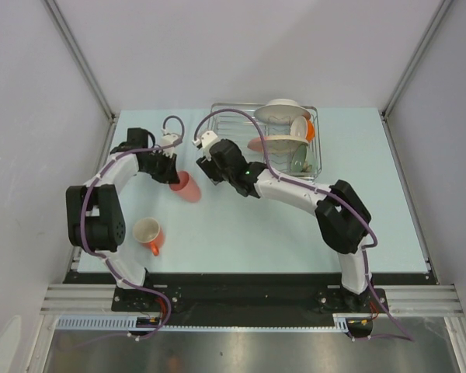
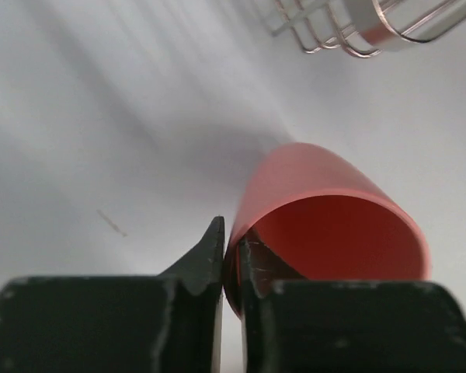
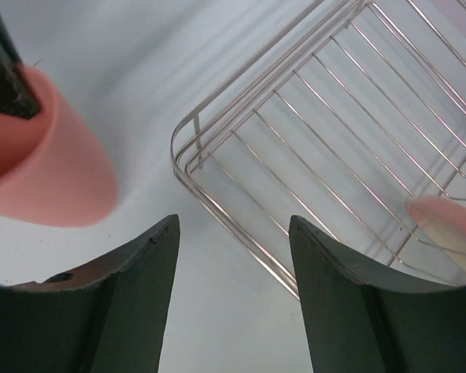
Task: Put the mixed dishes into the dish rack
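Pale table (image 1: pixel 295 241), orange mug (image 1: pixel 149 233) front left, dish rack (image 3: pixel 311 101) beyond gripped tumbler (image 1: pixel 186 186)

Pale table (image 1: pixel 241 233) with orange mug (image 1: pixel 148 233), dish rack (image 1: pixel 231 116)

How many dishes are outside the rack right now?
2: the salmon-pink tumbler, rim pinched in the left gripper, left of the dish rack; the orange mug on the table by the left arm's elbow. The arms may hide others.

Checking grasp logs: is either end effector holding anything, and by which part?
Left end effector pinches the salmon-pink tumbler by its rim; right end effector open, empty.
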You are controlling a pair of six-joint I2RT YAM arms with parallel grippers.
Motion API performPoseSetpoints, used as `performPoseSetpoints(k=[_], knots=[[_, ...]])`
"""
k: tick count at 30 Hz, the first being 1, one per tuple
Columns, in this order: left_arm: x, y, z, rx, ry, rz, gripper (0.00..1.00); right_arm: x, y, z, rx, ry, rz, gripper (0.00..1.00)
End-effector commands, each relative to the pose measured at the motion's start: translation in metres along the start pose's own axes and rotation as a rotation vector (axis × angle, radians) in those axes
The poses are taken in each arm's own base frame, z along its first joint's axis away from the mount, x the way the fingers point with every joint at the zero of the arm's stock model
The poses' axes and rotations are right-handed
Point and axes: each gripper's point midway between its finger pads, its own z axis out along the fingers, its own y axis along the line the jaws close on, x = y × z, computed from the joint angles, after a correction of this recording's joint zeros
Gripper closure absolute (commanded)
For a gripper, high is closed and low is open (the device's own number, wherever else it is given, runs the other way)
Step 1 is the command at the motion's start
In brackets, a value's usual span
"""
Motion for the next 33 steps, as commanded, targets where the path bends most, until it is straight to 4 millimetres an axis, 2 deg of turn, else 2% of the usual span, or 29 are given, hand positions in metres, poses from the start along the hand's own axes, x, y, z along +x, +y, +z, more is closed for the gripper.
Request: performPoseSetpoints(k=[1,4,8,14,18,20,24,29,30,32,33], knots=[[0.006,-0.01,-0.006,0.025,0.007,0.028,0.98,-0.035,-0.02,0.012,0.022,-0.096,0.128,0.36],[0.006,-0.013,-0.01,0.028,0.004,0.033,1.0,-0.033,-0.029,0.015,0.004,-0.1,0.193,0.34],[0.004,-0.011,-0.016,0.025,-0.011,0.03,1.0,-0.021,-0.035,0.018,-0.049,-0.078,0.226,0.33],[-0.007,0.0,-0.035,-0.009,-0.054,0.021,1.0,0.012,-0.038,0.02,-0.065,-0.01,0.265,0.32],[-0.028,0.005,-0.055,-0.016,-0.121,0.016,1.0,0.033,-0.034,0.024,-0.064,0.031,0.268,0.33],[-0.035,0.0,-0.063,0.003,-0.148,0.009,1.0,0.044,-0.031,0.026,-0.065,0.051,0.27,0.34],[-0.065,-0.015,-0.087,0.019,-0.236,0.043,1.0,0.056,-0.022,0.026,-0.082,0.087,0.272,0.38],[-0.097,-0.025,-0.112,-0.006,-0.333,0.076,1.0,0.07,-0.006,0.011,-0.111,0.135,0.28,0.41],[-0.102,-0.026,-0.116,-0.015,-0.352,0.083,1.0,0.082,-0.001,0.007,-0.118,0.159,0.283,0.42],[-0.114,-0.028,-0.123,-0.029,-0.393,0.1,1.0,0.092,0.007,0.0,-0.123,0.184,0.306,0.45],[-0.117,-0.028,-0.125,-0.033,-0.404,0.108,1.0,0.105,0.011,-0.004,-0.127,0.216,0.313,0.46]])
